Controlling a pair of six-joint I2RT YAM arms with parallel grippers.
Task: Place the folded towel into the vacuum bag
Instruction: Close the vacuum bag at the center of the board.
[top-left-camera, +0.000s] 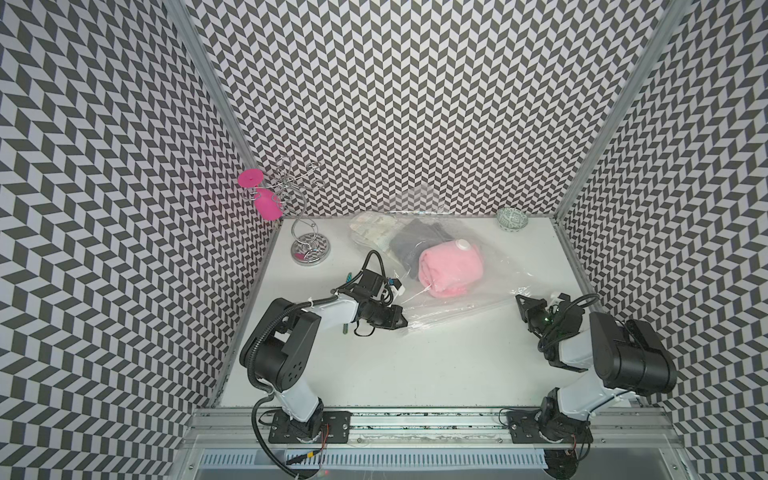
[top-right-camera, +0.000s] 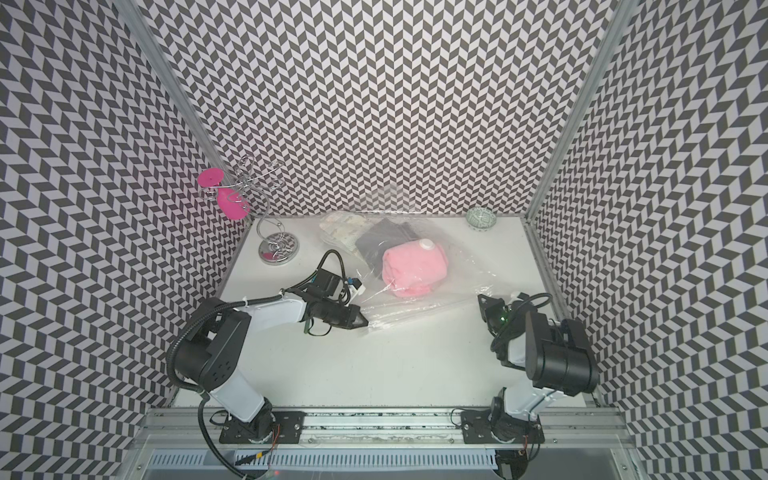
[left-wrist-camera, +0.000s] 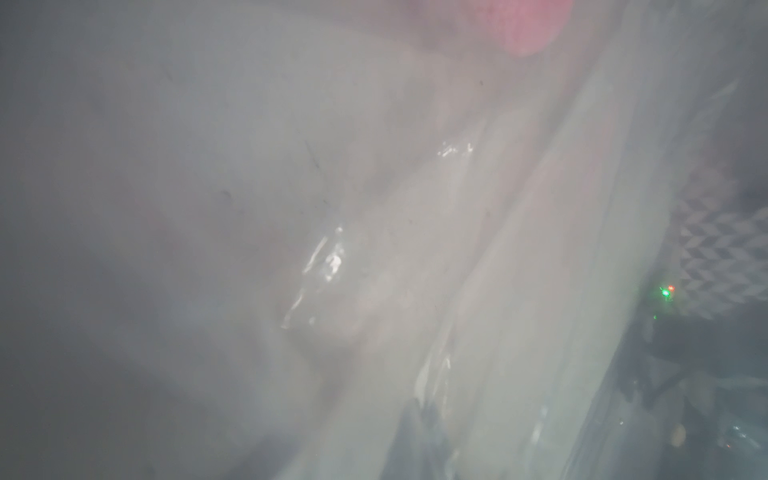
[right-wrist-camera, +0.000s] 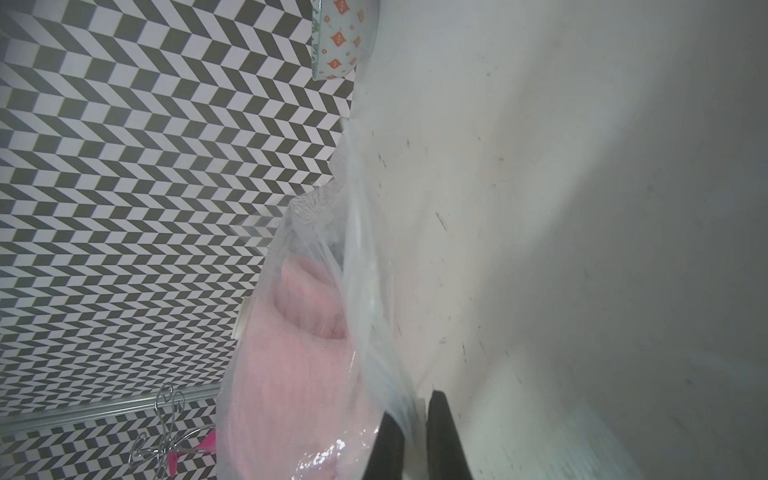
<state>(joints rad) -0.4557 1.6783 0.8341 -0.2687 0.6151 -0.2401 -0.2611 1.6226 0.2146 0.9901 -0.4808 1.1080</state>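
Note:
The vacuum bag (top-left-camera: 469, 305) lies crinkled and transparent across the middle of the table in both top views, its white valve cap (top-left-camera: 463, 245) on top. Inside it sits the folded pink towel (top-left-camera: 451, 270), with a grey towel (top-left-camera: 415, 241) and a pale patterned cloth (top-left-camera: 370, 228) further in. My left gripper (top-left-camera: 404, 323) is shut on the bag's near left edge; bag plastic (left-wrist-camera: 374, 249) veils the whole left wrist view. My right gripper (top-left-camera: 520, 298) is shut on the bag's near right edge. In the right wrist view, film runs between its black fingers (right-wrist-camera: 440, 419), beside the towel (right-wrist-camera: 299, 374).
A chrome wire stand (top-left-camera: 305, 249) holding pink glasses (top-left-camera: 266, 208) stands at the back left corner. A small patterned bowl (top-left-camera: 512, 219) sits at the back right by the wall. Chevron walls close in three sides.

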